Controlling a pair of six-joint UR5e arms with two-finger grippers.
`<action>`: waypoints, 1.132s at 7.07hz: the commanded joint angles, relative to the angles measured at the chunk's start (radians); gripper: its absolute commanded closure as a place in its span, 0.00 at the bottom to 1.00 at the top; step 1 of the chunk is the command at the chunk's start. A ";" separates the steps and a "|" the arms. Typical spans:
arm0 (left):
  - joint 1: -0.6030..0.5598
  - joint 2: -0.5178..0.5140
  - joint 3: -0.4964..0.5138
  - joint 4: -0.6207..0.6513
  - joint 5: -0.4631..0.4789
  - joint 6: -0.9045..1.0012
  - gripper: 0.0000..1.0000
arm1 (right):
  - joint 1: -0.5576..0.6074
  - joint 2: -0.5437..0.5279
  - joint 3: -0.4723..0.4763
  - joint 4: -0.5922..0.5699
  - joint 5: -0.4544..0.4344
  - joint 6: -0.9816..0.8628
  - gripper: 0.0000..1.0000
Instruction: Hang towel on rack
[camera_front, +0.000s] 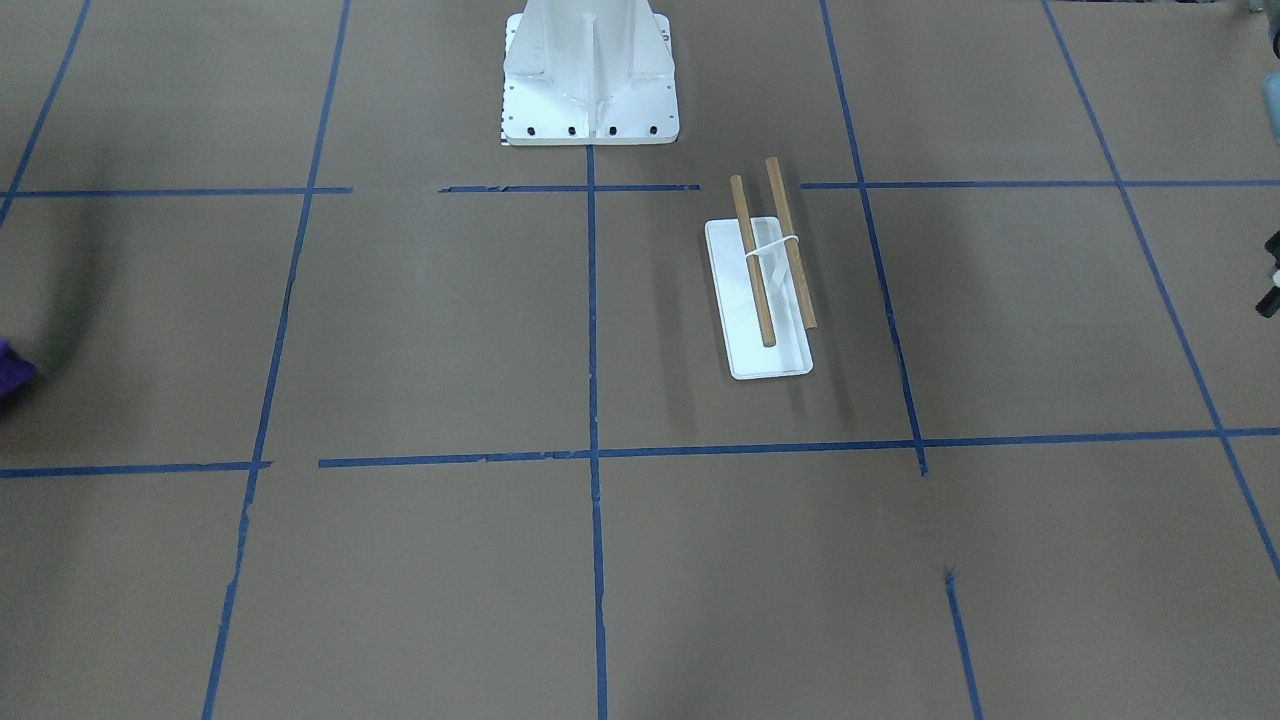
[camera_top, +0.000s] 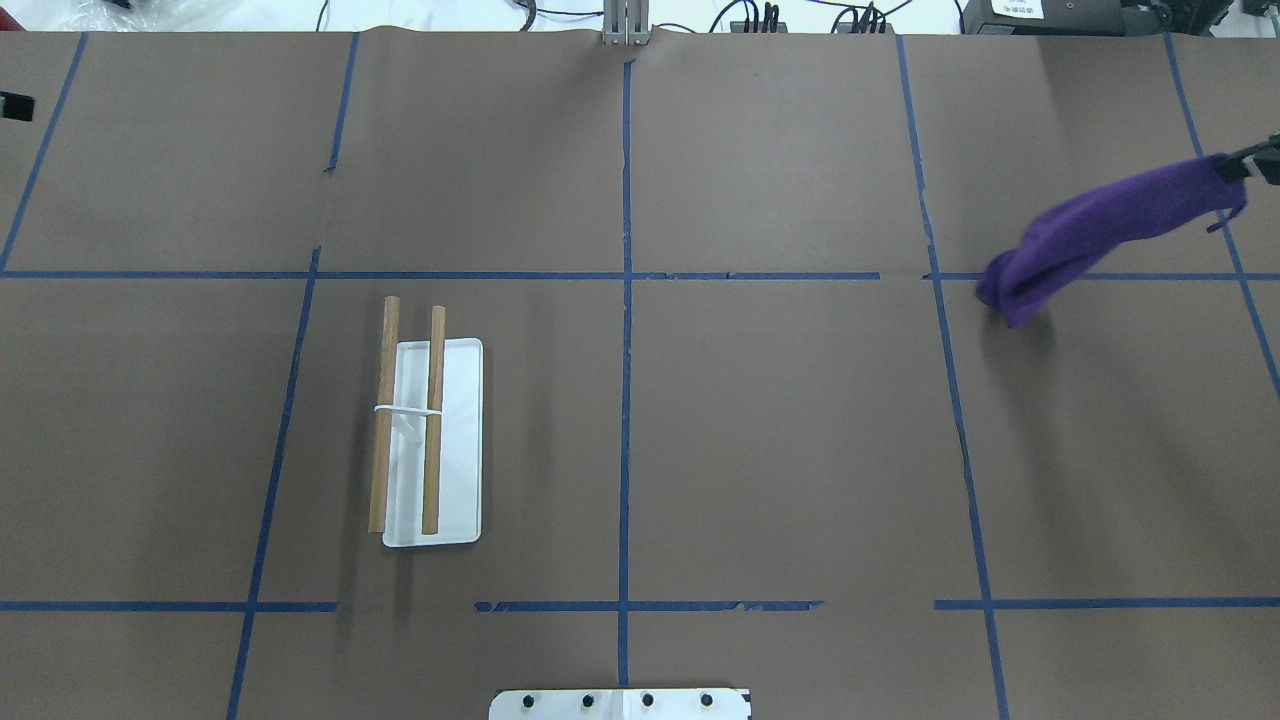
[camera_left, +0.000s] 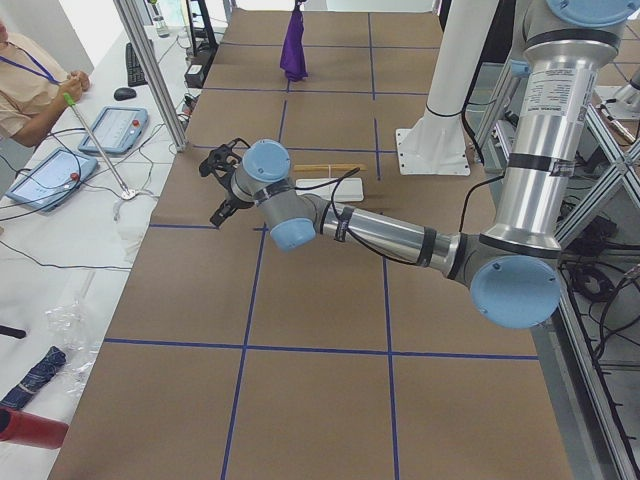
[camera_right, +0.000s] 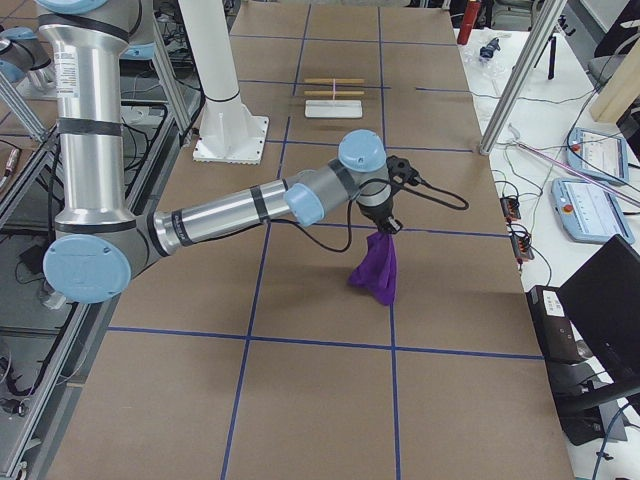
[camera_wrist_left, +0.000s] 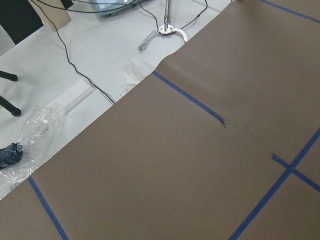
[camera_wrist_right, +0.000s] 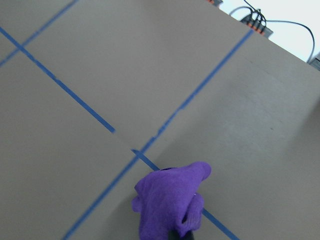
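Note:
The rack (camera_top: 460, 440) is a white tray base with two parallel wooden dowels (camera_top: 433, 420) on a white bracket. It stands on the table's left half in the overhead view and also shows in the front view (camera_front: 735, 300). My right gripper (camera_right: 385, 222) is shut on the top of a purple towel (camera_top: 1100, 235). The towel (camera_right: 375, 270) hangs in the air above the table's far right side, well away from the rack. My left gripper (camera_left: 215, 188) hovers over the table's left part. It is open.
The robot's white pedestal base (camera_front: 590, 90) stands at the table's near edge, centre. Brown paper with blue tape lines (camera_top: 625, 400) covers the table. An operator's desk with tablets (camera_left: 110, 130) and aluminium frame posts (camera_left: 150, 70) lie beyond the left side.

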 joint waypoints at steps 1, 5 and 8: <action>0.126 -0.154 -0.050 0.133 0.013 -0.361 0.00 | -0.130 0.140 0.047 -0.010 0.000 0.287 1.00; 0.412 -0.385 -0.130 0.466 0.266 -0.822 0.12 | -0.434 0.405 0.055 -0.007 -0.130 0.590 1.00; 0.524 -0.385 -0.131 0.468 0.356 -1.074 0.29 | -0.611 0.518 0.086 -0.008 -0.346 0.555 1.00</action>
